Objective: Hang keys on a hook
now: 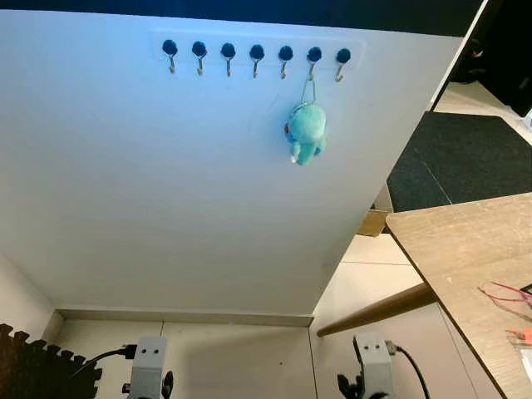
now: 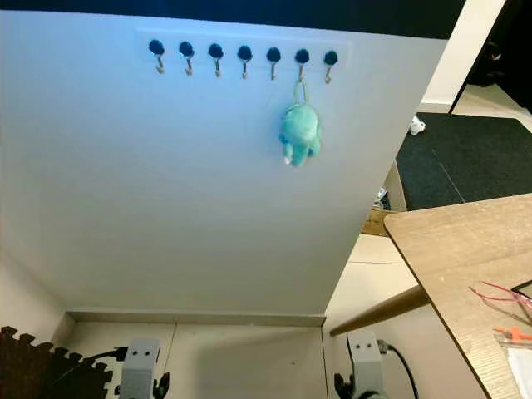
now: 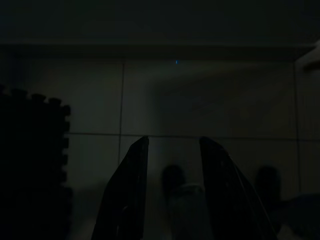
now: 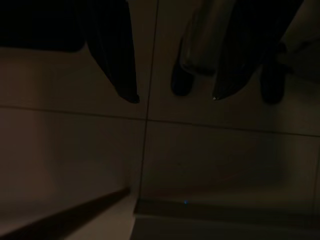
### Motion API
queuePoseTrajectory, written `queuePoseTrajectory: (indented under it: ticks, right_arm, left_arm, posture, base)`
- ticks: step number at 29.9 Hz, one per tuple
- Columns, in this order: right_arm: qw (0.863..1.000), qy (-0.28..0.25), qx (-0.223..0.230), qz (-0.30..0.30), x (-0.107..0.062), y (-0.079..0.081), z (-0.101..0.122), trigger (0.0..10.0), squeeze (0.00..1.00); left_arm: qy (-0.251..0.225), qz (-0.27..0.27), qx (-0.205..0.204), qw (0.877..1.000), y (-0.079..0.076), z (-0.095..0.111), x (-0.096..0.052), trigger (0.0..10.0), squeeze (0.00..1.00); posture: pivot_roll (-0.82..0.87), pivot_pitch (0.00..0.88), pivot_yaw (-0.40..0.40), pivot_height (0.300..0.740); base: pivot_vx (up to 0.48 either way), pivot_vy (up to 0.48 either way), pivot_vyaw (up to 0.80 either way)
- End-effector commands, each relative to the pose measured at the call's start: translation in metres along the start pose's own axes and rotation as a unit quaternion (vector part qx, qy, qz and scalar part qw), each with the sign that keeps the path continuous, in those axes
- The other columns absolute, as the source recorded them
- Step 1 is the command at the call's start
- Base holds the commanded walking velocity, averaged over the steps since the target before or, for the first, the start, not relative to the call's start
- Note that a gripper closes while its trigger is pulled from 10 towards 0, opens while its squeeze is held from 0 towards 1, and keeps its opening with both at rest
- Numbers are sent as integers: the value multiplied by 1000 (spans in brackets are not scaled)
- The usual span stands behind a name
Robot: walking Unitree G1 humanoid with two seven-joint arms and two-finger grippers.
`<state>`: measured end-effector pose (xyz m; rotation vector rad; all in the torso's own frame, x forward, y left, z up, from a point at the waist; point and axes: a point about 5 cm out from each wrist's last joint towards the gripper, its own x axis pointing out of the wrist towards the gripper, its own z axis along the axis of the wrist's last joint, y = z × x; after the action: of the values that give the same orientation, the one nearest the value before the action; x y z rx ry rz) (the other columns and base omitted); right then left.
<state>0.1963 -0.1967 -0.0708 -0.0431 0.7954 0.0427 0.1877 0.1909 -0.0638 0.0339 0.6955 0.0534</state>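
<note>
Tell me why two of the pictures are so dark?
Both wrist views are dim because the arms hang in shade, facing floor tiles; the left gripper and right gripper show as black shapes. The eye views are bright and sharp: the teal plush keychain hangs clearly.

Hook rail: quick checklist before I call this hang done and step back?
1. Plush keychain on a hook, second from the rail's right end: ok.
2. Its loop over the hook: ok.
3. Actual keys on the ring: cannot tell.
4. Left gripper well above the floor, jaws apart, holding nothing: ok.
5. Right gripper well above the floor, jaws apart, holding nothing: ok.
6. Wooden table close on the right: mind it when turning.
</note>
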Motion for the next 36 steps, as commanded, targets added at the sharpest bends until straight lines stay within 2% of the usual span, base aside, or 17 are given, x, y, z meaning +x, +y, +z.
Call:
queuePoseTrajectory:
  ticks: [1, 6, 11, 36]
  right_arm:
    - [1000, 9, 0, -9, -2, -3, -6, 10000, 0]
    - [1000, 19, 7, -15, -3, -4, -9, 10000, 0]
    - [1000, 20, 6, -16, -2, -4, -9, 10000, 0]
    - [1000, 19, -9, -6, -1, -1, -5, 10000, 0]
  left_arm:
    - [1, -5, -16, 1000, -4, -6, -2, 10000, 0]
    - [-2, -9, -11, 1000, -4, -6, -2, 10000, 0]
    - [-19, 2, -7, 1000, -1, -4, -2, 10000, 0]
    - [-23, 1, -9, 1000, -2, -9, -3, 10000, 0]
  posture:
    - [42, 90, -40, 740]
    - [44, 88, -42, 740]
    - [44, 82, -41, 740]
    - [47, 68, -44, 740]
  base:
    - [0, 0, 0]
    - [0, 0, 0]
    - [0, 0, -549]
    - [0, 0, -800]
